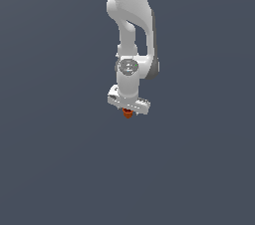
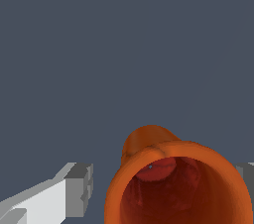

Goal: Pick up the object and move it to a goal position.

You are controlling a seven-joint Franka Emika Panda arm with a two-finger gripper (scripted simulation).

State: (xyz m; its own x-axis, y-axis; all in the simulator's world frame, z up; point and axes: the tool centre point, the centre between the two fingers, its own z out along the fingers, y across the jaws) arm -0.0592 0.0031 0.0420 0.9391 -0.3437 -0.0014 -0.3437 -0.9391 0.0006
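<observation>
Exterior view: white arm (image 1: 132,25) hangs straight down, pincer (image 1: 128,111) low, tiny orange-red cup (image 1: 128,114) directly under it, between fingertips. Wrist view: cup (image 2: 176,183) fills foreground, dark hollow facing camera, grey fingers (image 2: 79,188) flanking both sides; contact unclear, cannot tell whether clamped.

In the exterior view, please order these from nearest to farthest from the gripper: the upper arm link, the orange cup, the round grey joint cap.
Measured from the gripper:
1. The orange cup, directly under it, between the fingers.
2. The round grey joint cap, on the wrist above the gripper.
3. The upper arm link, at the top of the picture, farthest.
</observation>
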